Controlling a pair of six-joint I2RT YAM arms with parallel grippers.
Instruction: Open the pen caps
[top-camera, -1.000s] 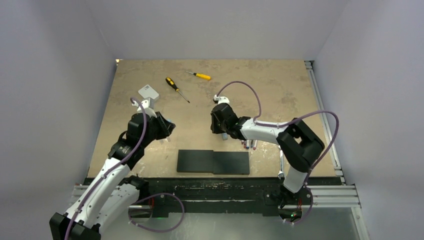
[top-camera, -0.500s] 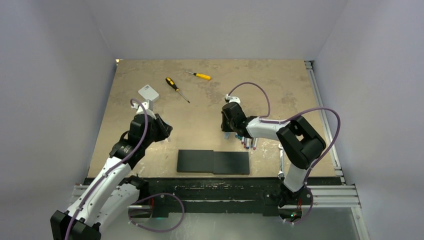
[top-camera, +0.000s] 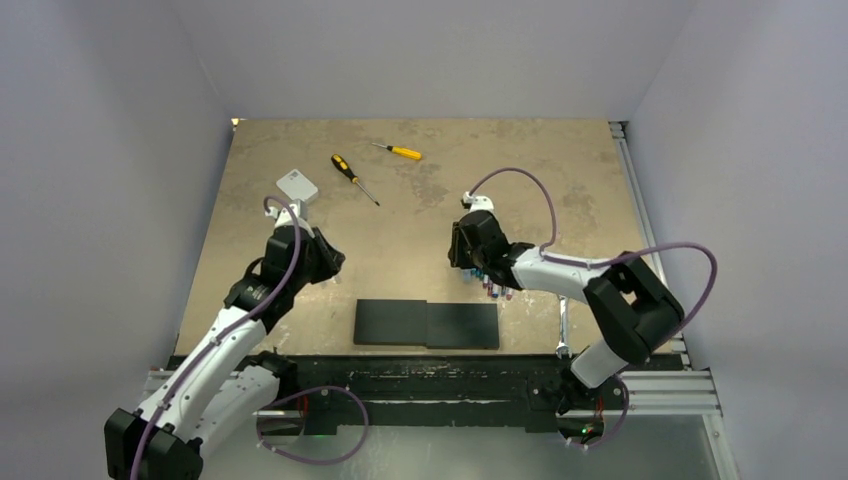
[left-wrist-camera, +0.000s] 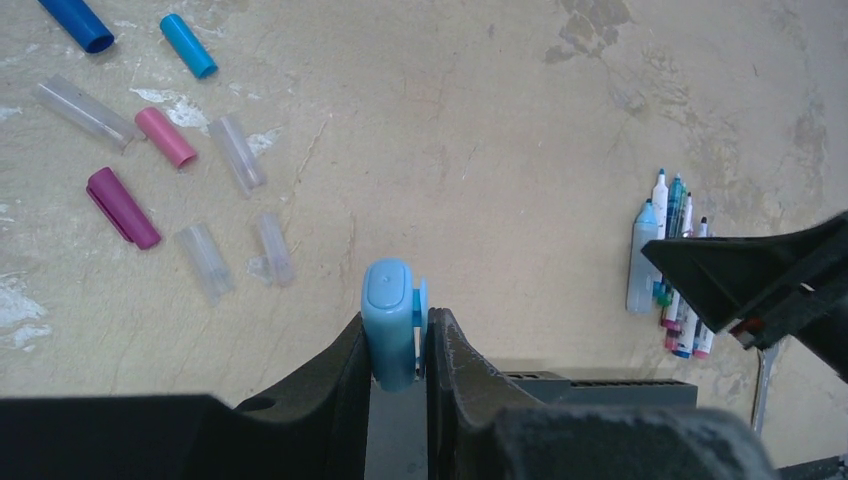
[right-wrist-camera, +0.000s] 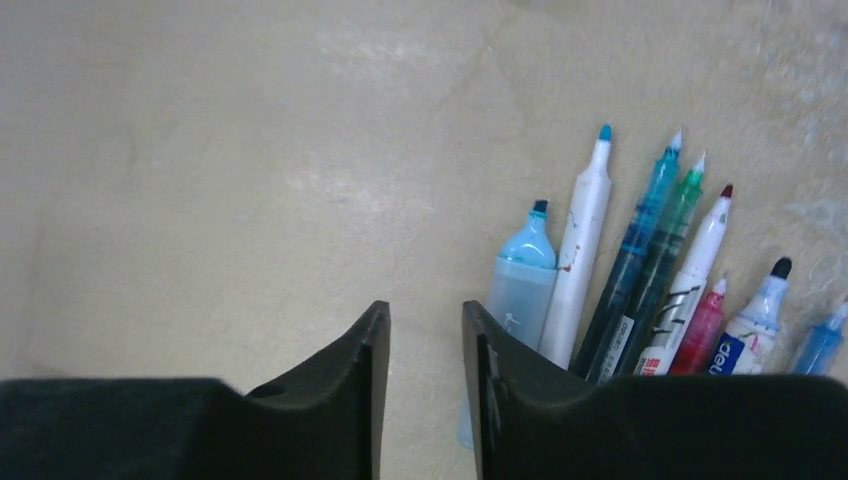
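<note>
My left gripper (left-wrist-camera: 396, 318) is shut on a light blue pen cap (left-wrist-camera: 390, 335) and holds it above the table; it is at the left in the top view (top-camera: 333, 258). Loose caps lie beyond it: blue (left-wrist-camera: 78, 22), light blue (left-wrist-camera: 188, 45), pink (left-wrist-camera: 166, 137), magenta (left-wrist-camera: 122, 207) and several clear ones (left-wrist-camera: 238, 152). My right gripper (right-wrist-camera: 425, 312) is open and empty, low over the table just left of a row of uncapped pens (right-wrist-camera: 655, 265). The nearest pen is a light blue highlighter (right-wrist-camera: 522, 280). The top view also shows the gripper (top-camera: 468, 258) and the row (top-camera: 497, 288).
A black flat slab (top-camera: 427, 324) lies near the front edge between the arms. A yellow screwdriver (top-camera: 399, 151), a black-and-yellow screwdriver (top-camera: 354, 178) and a small white box (top-camera: 297, 186) lie at the back. A metal tool (top-camera: 563, 328) lies by the right arm's base.
My right gripper has moved to the right, up to the row of uncapped pens. My left gripper has barely shifted and still holds the light blue cap.
</note>
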